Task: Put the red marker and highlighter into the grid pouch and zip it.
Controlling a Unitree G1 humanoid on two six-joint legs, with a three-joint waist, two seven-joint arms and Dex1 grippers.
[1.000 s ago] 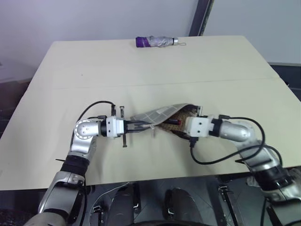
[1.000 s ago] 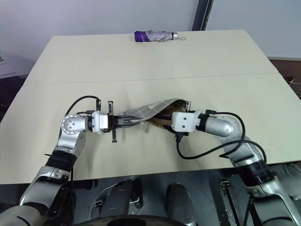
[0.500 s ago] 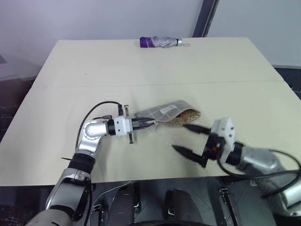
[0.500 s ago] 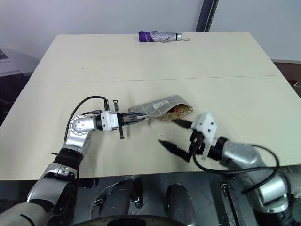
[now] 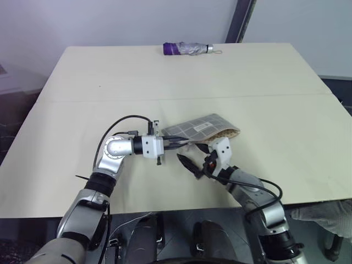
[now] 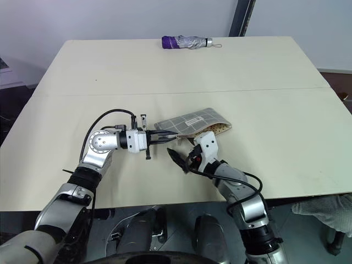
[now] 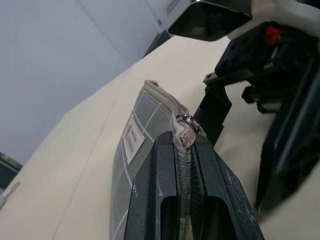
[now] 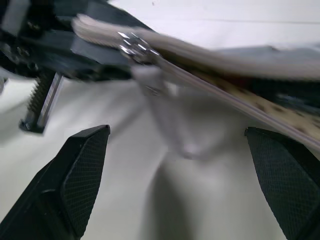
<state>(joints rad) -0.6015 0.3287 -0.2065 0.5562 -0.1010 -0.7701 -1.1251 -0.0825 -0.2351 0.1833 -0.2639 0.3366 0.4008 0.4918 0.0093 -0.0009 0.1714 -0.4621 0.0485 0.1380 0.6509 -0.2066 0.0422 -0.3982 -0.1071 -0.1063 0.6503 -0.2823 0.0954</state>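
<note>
Already pinched at its zipper end, the flat grey fabric grid pouch (image 5: pixel 202 128) waited for its zipper to be drawn.

Its pale zipper edge sat clamped in the fully shut left gripper (image 5: pixel 175 144), while the right gripper (image 6: pixel 185 152) hovered just beside it with its black fingers (image 8: pixel 75 172) spread wide and holding nothing, the pale zipper pull (image 8: pixel 167 120) hanging between them. The pouch mouth gaped near the right end, showing a patterned lining; the marker and highlighter could not be made out. If the right gripper closed short of the dangling pull, it would likely catch fabric instead; a hard tug might drag the pouch out of the left gripper's narrow hold. The purple-and-silver folded umbrella (image 5: pixel 186 49) lay well apart on the beige table (image 5: pixel 264 77).
</note>
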